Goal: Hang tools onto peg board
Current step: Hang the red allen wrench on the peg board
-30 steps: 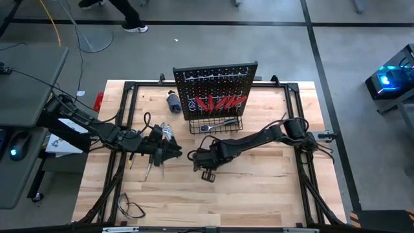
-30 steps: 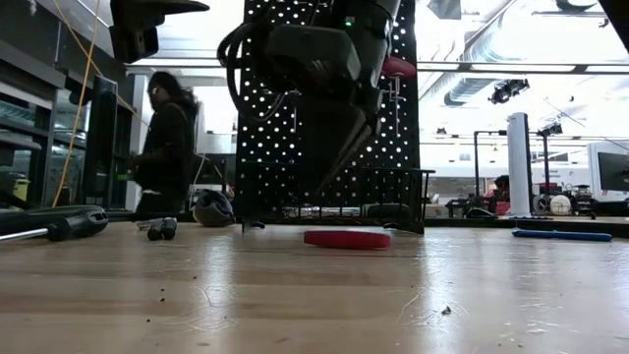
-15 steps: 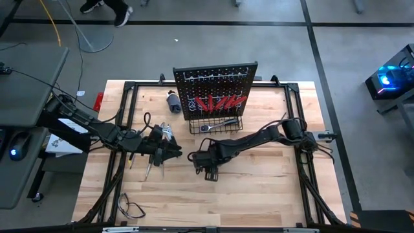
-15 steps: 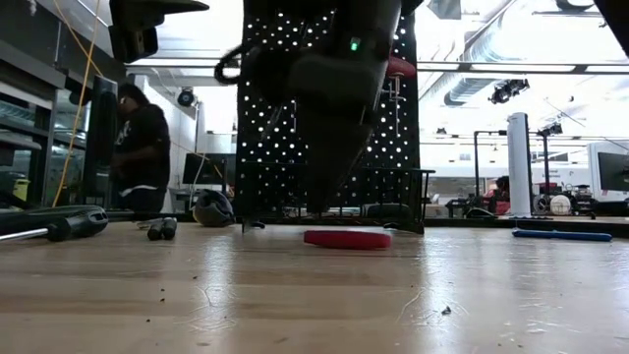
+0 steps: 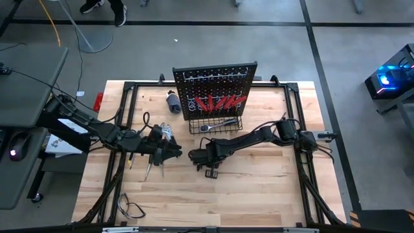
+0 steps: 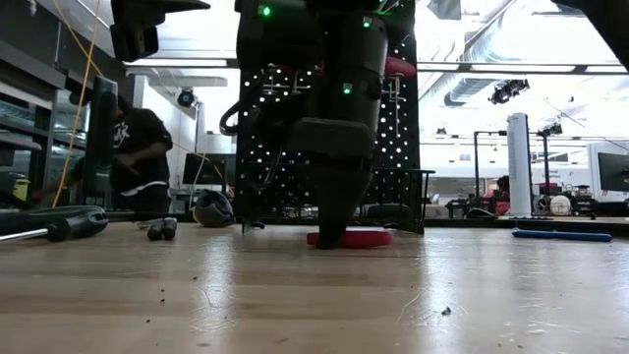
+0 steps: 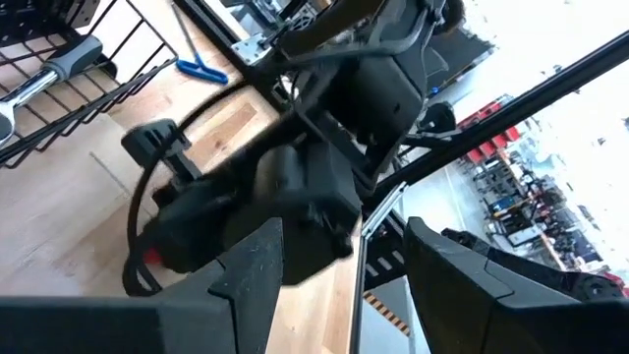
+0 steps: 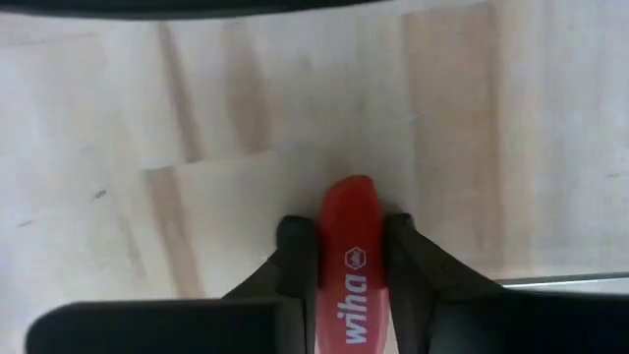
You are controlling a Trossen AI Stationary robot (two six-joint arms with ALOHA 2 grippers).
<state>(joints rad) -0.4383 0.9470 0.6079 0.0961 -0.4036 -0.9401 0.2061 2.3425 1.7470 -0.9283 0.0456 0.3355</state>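
Between right pincer (image 8: 346,258) fingers, red-handled screwdriver (image 8: 349,236), shaft seemingly hidden.

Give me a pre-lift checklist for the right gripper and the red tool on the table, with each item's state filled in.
1. Right gripper down at the red tool: ok, one finger on each side of the handle.
2. Tool centred between the fingers: ok in the right wrist view.
3. Grip firmly closed: cannot tell.
4. Tool still resting on the table: ok, it lies flat in the low view.
5. Left gripper clear of the pick: ok, it sits apart to the side, fingers open.
6. Peg board has free space for hanging: ok, upper rows look bare.
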